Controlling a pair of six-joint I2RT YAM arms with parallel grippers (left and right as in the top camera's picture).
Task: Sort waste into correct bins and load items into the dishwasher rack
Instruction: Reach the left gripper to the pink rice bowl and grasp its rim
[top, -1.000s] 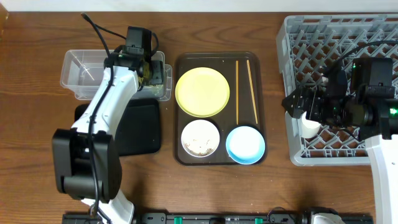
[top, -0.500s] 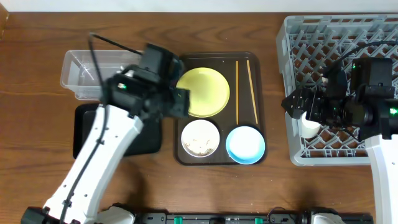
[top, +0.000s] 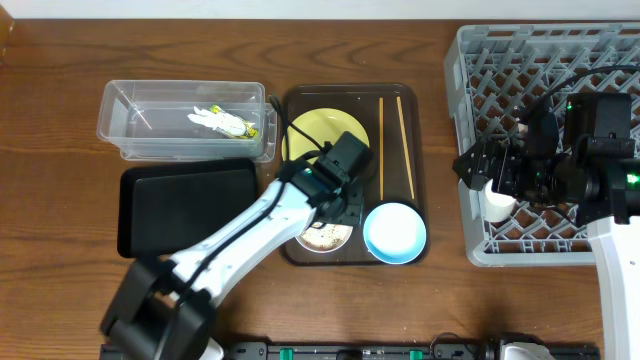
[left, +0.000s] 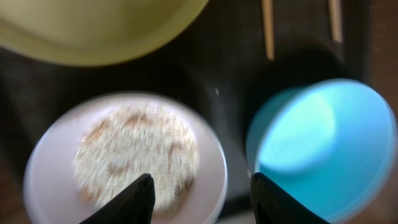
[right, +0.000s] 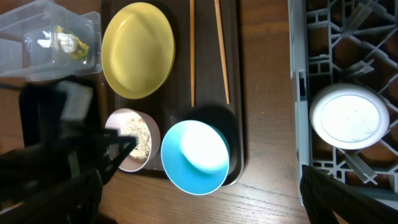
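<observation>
The snack wrapper (top: 225, 122) lies in the clear tub (top: 120, 130), far left. The left gripper (left: 202, 199) hangs over the serving tray (top: 390, 130), jaws wide. The right rim of the white bowl (left: 214, 168) (rice scraps (left: 137, 155) inside) lies between them, with the bowl mostly to their left. The light blue bowl (left: 323, 143) sits just right. Over the dishwasher rack (top: 590, 50), the right gripper (right: 202, 208) is spread wide and empty, so the left arm is nearer.

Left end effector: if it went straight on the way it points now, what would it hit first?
Most likely the white bowl. The left end effector points down, open, straddling the bowl's right rim, with the food scraps just inside. How far above the bowl it sits is unclear.
</observation>
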